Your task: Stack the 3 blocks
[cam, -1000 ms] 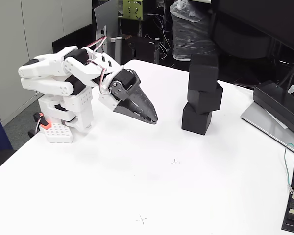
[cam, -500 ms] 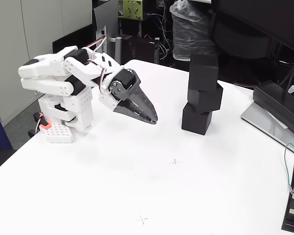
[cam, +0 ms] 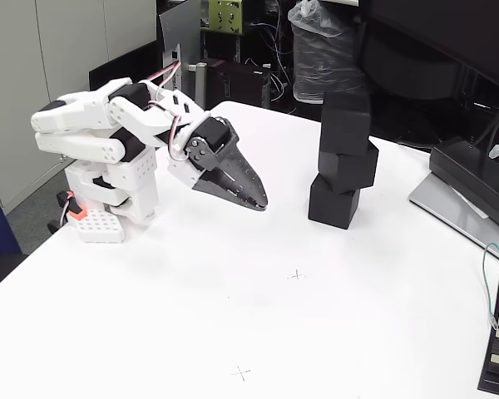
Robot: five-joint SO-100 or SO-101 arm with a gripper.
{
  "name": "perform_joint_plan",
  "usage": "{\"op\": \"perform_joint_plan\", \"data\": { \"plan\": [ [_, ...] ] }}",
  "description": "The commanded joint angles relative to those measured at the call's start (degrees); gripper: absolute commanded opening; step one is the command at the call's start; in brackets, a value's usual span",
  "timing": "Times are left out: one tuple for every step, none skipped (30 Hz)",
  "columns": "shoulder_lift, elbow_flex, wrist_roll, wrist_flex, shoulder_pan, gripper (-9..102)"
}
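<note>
White table [cam: 233,316] fills the room's middle, with clutter behind it. On it, the three black blocks [cam: 343,158] stand in one slightly crooked tower, so the stacking looks done. The gripper [cam: 258,202] hangs to the tower's left, well apart, pinched closed and empty. Next, it probably only needs to rest.

White table [cam: 233,316], grey cabinets [cam: 33,58], cluttered dark background
</note>
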State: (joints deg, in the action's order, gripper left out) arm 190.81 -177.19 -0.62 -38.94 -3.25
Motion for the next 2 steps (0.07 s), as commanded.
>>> {"op": "perform_joint_plan", "data": {
  "plan": [
    [0.2,0.3,0.1,0.2,-0.3,-1],
    [0.2,0.3,0.1,0.2,-0.3,-1]
  ]
}}
